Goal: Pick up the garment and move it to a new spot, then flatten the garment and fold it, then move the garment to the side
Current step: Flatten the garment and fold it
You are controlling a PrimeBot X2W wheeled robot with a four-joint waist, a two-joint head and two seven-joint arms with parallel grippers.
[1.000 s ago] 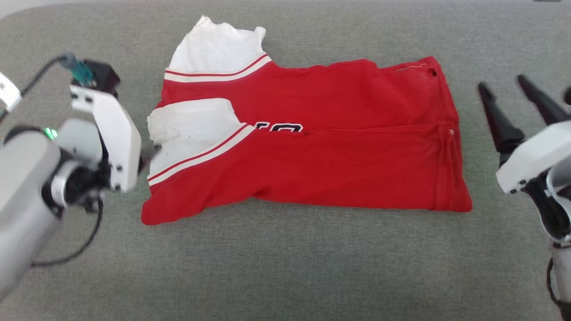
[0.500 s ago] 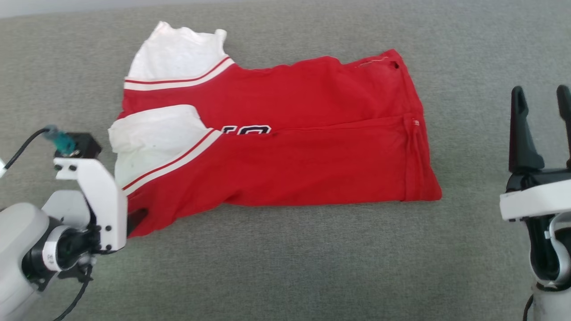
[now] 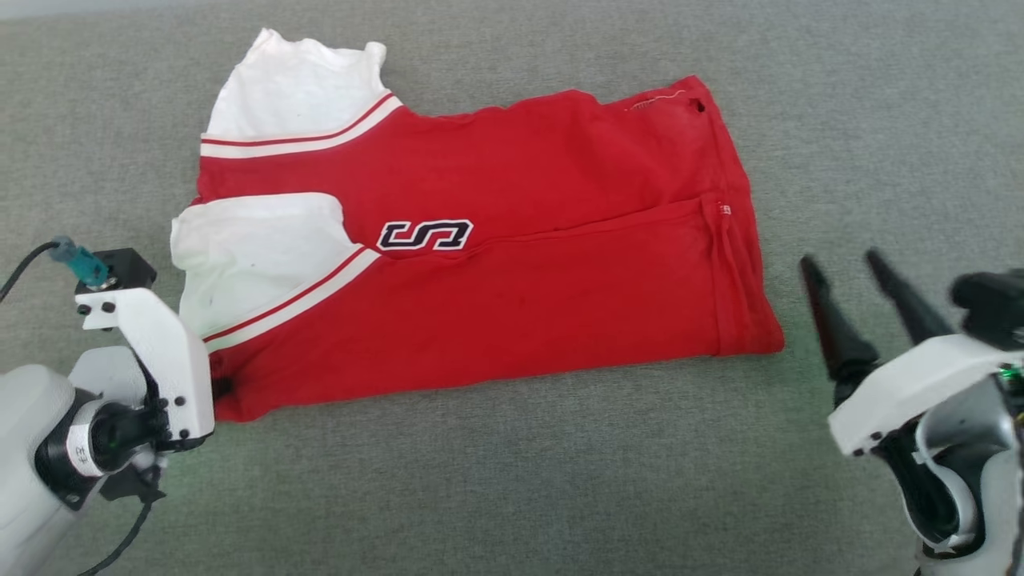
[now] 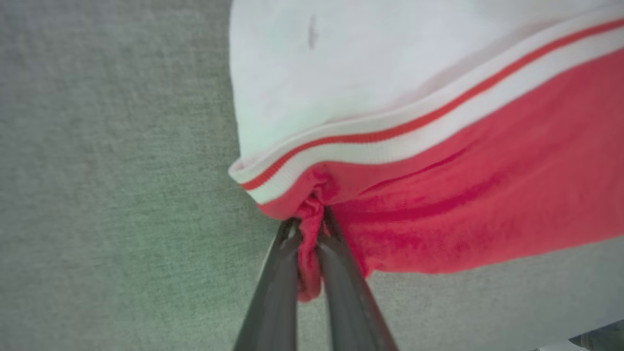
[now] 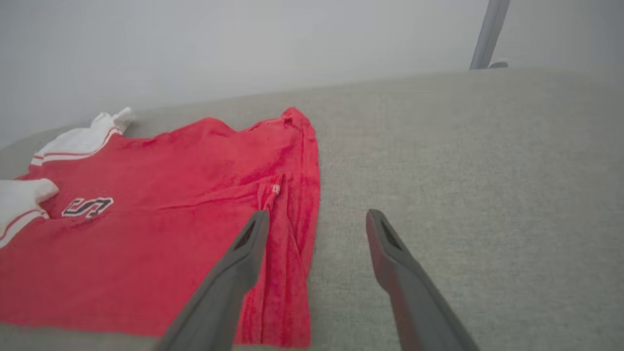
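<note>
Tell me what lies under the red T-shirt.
The T-shirt lies on a grey fabric surface that shows all around it. Whatever is directly beneath the folded cloth is covered. The left tool pinches its corner.

One garment (image 3: 520,280), one left end effector (image 4: 309,222), one right end effector (image 3: 842,262).

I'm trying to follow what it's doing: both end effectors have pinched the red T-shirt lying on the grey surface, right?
Not quite. The left end effector has pinched the red T-shirt at its near corner, but the right end effector is open beside the shirt's right edge, holding nothing, as the right wrist view shows. The shirt does lie on the grey surface.
</note>
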